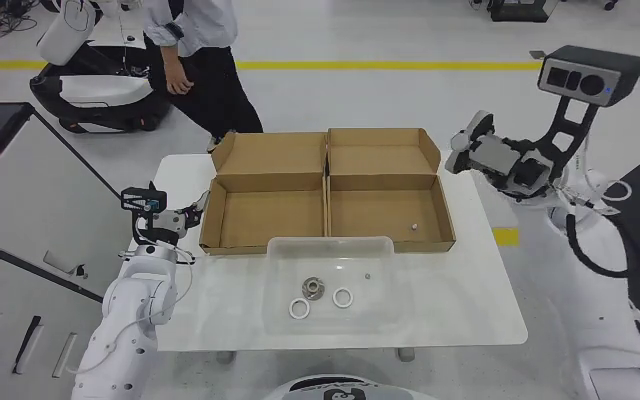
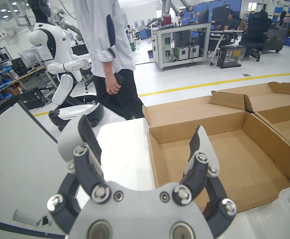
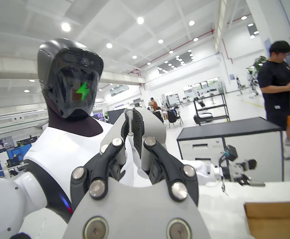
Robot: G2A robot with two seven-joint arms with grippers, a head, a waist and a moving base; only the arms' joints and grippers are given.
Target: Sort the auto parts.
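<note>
**Bright hall, pale floor around the work table**

We look out over a pale, glossy floor (image 1: 400, 30) crossed by a yellow line (image 1: 400, 65) that runs behind the white table (image 1: 480, 300). From the left wrist view we see an aluminium-framed bench (image 2: 181, 45) loaded with equipment boxes and a black computer case (image 2: 231, 56) on the floor beside it. Further along are dark monitors (image 2: 223, 13) on desks and black office chairs (image 2: 256, 38). From the right wrist view we see a white ceiling dotted with round lamps (image 3: 140, 20) and a red pipe (image 3: 199, 36) high along the wall. A black-topped drawer cabinet (image 3: 228, 144) stands near the table, with a black open rack (image 3: 211, 108) beyond.
</note>
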